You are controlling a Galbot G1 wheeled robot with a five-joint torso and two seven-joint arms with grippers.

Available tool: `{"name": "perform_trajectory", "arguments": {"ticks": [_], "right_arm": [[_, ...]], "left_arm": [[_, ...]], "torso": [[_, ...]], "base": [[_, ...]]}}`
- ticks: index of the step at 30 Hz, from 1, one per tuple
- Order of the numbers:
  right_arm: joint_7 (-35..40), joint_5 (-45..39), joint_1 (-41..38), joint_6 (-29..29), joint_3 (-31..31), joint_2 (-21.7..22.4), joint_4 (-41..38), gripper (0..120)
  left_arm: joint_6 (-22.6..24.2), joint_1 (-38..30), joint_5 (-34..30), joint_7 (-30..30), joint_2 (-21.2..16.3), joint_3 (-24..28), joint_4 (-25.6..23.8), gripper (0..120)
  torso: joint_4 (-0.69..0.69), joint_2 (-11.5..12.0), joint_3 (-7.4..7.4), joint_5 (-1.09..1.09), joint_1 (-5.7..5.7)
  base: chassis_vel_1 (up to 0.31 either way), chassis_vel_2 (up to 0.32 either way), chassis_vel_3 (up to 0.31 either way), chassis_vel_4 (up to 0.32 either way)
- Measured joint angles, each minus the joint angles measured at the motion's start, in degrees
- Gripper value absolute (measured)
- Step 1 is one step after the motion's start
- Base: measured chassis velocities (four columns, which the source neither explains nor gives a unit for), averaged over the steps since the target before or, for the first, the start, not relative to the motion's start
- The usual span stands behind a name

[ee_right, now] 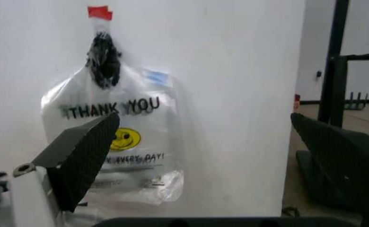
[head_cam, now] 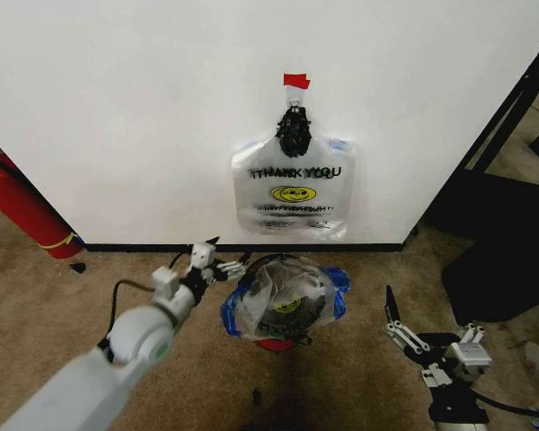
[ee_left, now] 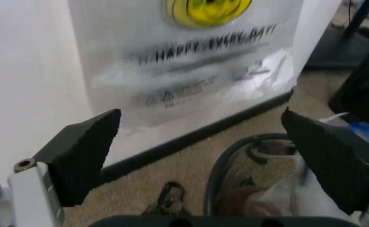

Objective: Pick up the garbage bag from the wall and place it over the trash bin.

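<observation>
So our garbage bag [head_cam: 287,301] is already sitting over the trash bin [head_cam: 277,343], down on the carpet [head_cam: 90,296] just in front of the wall's [head_cam: 117,108] black baseboard [head_cam: 144,246]. It's bunched up and crumpled across the top, with the yellow smiley and blue patches showing, and a bit of the bin's red base peeks out below.

Our left gripper [head_cam: 217,263] is low, just beside the bag on its left, close to the baseboard. In the left wrist view its fingers [ee_left: 83,151] are spread wide apart with nothing between them, and we can see the bin's dark rim [ee_left: 225,161] and some clear film right past them.

Our right gripper [head_cam: 397,325] is off to the right above the carpet, well apart from the bin, fingers also wide apart and holding nothing.

Up on the wall, the other same-printed bags [head_cam: 292,193] hang from a black knot [head_cam: 294,130] under a red tape strip [head_cam: 296,81]. A red fire extinguisher [head_cam: 22,206] leans at the far left.
</observation>
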State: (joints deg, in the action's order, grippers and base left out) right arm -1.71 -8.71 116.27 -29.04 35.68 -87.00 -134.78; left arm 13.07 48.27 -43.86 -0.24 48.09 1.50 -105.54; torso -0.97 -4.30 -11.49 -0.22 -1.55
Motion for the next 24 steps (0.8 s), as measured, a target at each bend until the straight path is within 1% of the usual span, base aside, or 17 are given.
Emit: {"name": "perform_trajectory", "arguments": {"ticks": [1, 4, 6, 7, 8, 9, 10, 12, 14, 15, 18, 21, 22, 24], "right_arm": [[0.0, 0.0, 0.0, 0.0, 0.0, 0.0, 0.0, 100], [-0.2, -1.5, 2.9, -2.7, -0.1, 0.5, 0.6, 100], [-0.2, -2.0, 3.9, -3.9, 0.0, 1.0, 1.3, 100], [-0.2, -2.1, 3.9, -4.2, 0.2, 1.2, 1.5, 100], [-0.2, -2.1, 3.9, -4.2, 0.2, 1.2, 1.5, 100], [-0.2, -2.3, 3.9, -4.3, 0.5, 1.4, 1.6, 100], [-0.2, -2.5, 3.9, -4.3, 0.7, 1.7, 1.6, 100], [-0.1, -3.2, 3.7, -3.8, 0.9, 2.1, 1.3, 100], [-0.1, -3.4, 3.3, -3.2, 1.0, 2.5, 0.8, 100], [-0.1, -3.4, 3.3, -3.2, 1.0, 2.5, 0.8, 100], [-0.1, -3.7, 2.5, -2.1, 1.0, 3.0, 0.2, 100], [0.0, -4.1, 1.6, -1.2, 1.2, 3.3, 0.0, 100], [0.0, -4.1, 1.6, -1.2, 1.2, 3.3, 0.0, 100], [0.0, -4.3, 0.9, -0.7, 1.2, 3.4, 0.1, 100]], "left_arm": [[0.0, 0.0, 0.0, 0.0, 0.0, 0.0, 0.0, 100], [4.5, -7.9, -5.2, 0.0, 0.6, 4.4, 5.0, 100], [6.9, -13.7, -8.7, 0.6, 1.5, 8.2, 9.7, 100], [7.5, -15.6, -9.5, 1.2, 1.8, 9.5, 11.2, 100], [7.5, -15.6, -9.5, 1.2, 1.8, 9.5, 11.2, 100], [8.3, -17.8, -10.4, 2.3, 2.1, 11.3, 13.2, 100], [8.7, -19.8, -10.8, 3.7, 2.3, 13.1, 15.1, 100], [8.9, -24.2, -10.4, 9.1, 2.6, 17.2, 19.9, 100], [8.6, -26.8, -9.5, 13.5, 2.9, 19.7, 23.0, 100], [8.6, -26.8, -9.5, 13.5, 2.9, 19.7, 23.0, 100], [8.0, -29.9, -7.7, 20.1, 3.6, 22.2, 26.8, 100], [8.6, -31.0, -7.1, 25.5, 3.9, 22.6, 28.4, 98], [8.6, -31.0, -7.1, 25.5, 3.9, 22.6, 28.4, 98], [8.9, -31.3, -6.4, 29.3, 3.5, 22.6, 29.1, 97]], "torso": [[0.00, 0.0, 0.00, 0.00, 0.00], [-0.01, 0.0, 0.00, 0.00, 0.00], [-0.04, 0.0, 0.00, 0.00, 0.00], [-0.04, 0.0, 0.00, -0.01, 0.00], [-0.04, 0.0, 0.00, -0.01, 0.00], [-0.04, 0.0, 0.00, 0.00, 0.00], [-0.03, 0.0, 0.00, 0.01, 0.00], [-0.02, 0.0, 0.00, -0.01, 0.00], [0.00, 0.0, 0.00, 0.00, 0.00], [0.00, 0.0, 0.00, 0.00, 0.00], [-0.01, 0.0, 0.00, 0.00, 0.00], [-0.02, 0.0, 0.00, 0.00, 0.00], [-0.02, 0.0, 0.00, 0.00, 0.00], [-0.02, 0.0, 0.00, -0.01, 0.00]], "base": [[0.000, 0.000, 0.000, 0.000], [0.000, 0.000, 0.000, 0.000], [0.000, 0.000, 0.000, 0.000], [0.000, 0.000, 0.000, 0.000], [0.000, 0.000, 0.000, 0.000], [0.000, 0.000, 0.000, 0.000], [0.000, 0.000, 0.000, 0.000], [0.000, 0.000, 0.000, 0.000], [0.000, 0.000, 0.000, 0.000], [0.000, 0.000, 0.000, 0.000], [0.000, 0.000, 0.000, 0.000], [0.000, 0.000, 0.000, 0.000], [0.000, 0.000, 0.000, 0.000], [0.000, 0.000, 0.000, 0.000]]}}
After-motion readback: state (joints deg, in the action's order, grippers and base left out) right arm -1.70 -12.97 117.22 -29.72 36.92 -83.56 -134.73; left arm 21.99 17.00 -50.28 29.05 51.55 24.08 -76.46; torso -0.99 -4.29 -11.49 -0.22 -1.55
